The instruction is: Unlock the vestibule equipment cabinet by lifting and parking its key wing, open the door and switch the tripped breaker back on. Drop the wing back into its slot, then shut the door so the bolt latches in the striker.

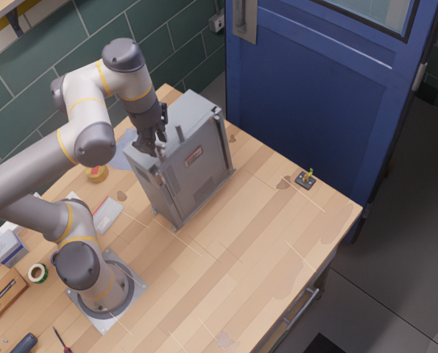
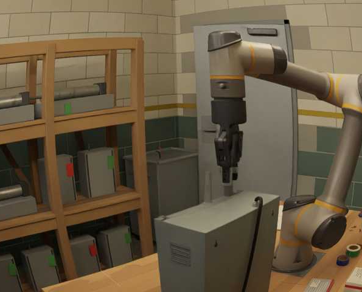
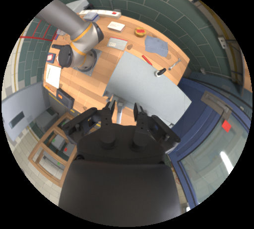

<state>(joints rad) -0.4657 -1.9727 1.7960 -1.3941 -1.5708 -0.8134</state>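
On the wooden bench stands the grey equipment cabinet, upright, its door closed and a red-and-white label on the door's face. Two short grey posts rise from its top: one post stands free, and the key wing sticks up near the door's edge. My gripper points straight down over the cabinet top and is open, its fingers standing on either side of the key wing. A black cable runs down the cabinet's back. The breaker is hidden behind the door.
Behind the bench a blue door stands close to the cabinet. A small toggle plate sits near the bench's right edge. Cards, a yellow tin, tape rolls and tools lie by the arm's base. A wooden rack holds spare cabinets.
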